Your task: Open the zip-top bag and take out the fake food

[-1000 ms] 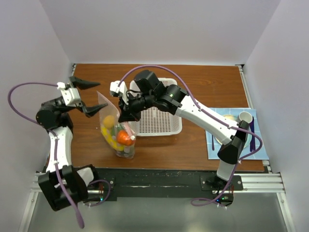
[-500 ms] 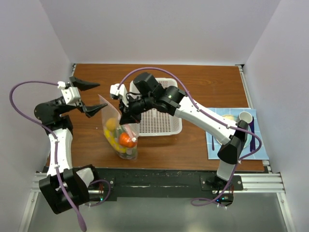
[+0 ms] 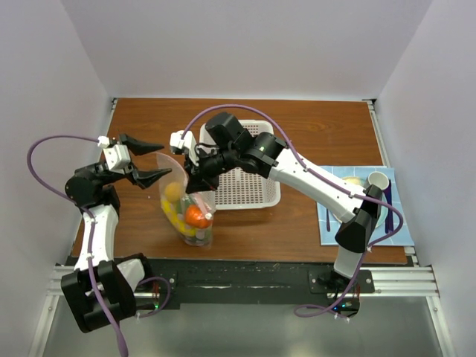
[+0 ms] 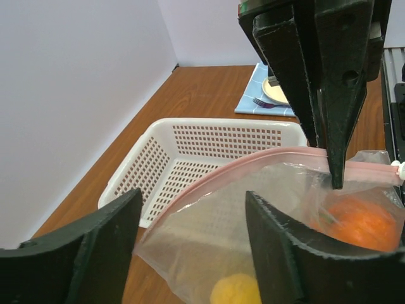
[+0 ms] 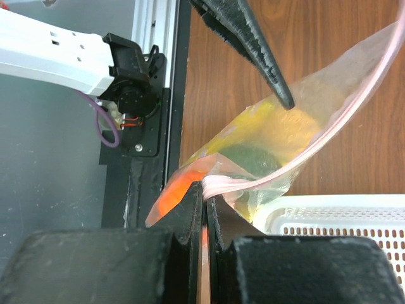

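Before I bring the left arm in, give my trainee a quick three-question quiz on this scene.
1. True or false: the right gripper is shut on the top edge of the clear crinkly plastic zip-top bag.
2. The left gripper is: A) shut on the bag; B) open near the bag's rim; C) out of every view.
3. Fill in: the small plastic fake food sits ___ the bag.
Key: 1 true; 2 B; 3 inside.

We see our white arm links (image 3: 316, 178), black joints (image 3: 353, 232), purple cables (image 3: 245, 105) looping beside both arms, black tapered fingers (image 3: 140, 142) with grainy surfaces, black base blocks (image 3: 88, 294).
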`<action>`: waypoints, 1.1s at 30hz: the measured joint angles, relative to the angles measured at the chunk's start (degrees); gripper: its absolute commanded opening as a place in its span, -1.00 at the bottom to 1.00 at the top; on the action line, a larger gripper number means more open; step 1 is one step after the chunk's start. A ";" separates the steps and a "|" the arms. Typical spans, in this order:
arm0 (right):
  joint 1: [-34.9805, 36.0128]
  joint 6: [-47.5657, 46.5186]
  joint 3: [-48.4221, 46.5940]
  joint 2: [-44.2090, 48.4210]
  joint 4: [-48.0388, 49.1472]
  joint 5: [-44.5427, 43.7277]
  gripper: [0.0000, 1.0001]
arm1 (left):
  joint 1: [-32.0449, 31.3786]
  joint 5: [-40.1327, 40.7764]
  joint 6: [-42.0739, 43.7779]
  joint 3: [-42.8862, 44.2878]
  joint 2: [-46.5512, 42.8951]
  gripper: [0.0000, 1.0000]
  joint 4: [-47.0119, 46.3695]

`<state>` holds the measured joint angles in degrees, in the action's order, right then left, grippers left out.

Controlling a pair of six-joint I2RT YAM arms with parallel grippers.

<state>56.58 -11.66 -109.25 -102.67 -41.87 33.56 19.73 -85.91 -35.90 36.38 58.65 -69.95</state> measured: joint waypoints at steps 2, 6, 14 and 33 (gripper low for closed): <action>0.00 0.00 0.00 0.00 -0.15 0.00 -1.00 | -0.04 0.00 -0.42 -0.28 -0.28 -0.26 -0.26; 0.00 0.02 0.00 0.00 0.00 -0.22 -1.00 | -0.42 -0.26 -0.92 -0.31 -0.28 -1.00 -0.39; 0.07 1.14 1.29 1.44 1.40 -4.90 -0.08 | -0.31 -0.48 -1.01 -0.31 -0.33 -1.00 -0.63; -0.07 9.31 52.78 39.76 41.77 -26.21 0.97 | 9.14 -1.01 -0.96 -0.26 -0.24 -1.00 -2.51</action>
<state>56.51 -2.35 -56.47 -62.92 -0.10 7.35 28.86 -86.91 -36.86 36.12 58.41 -72.47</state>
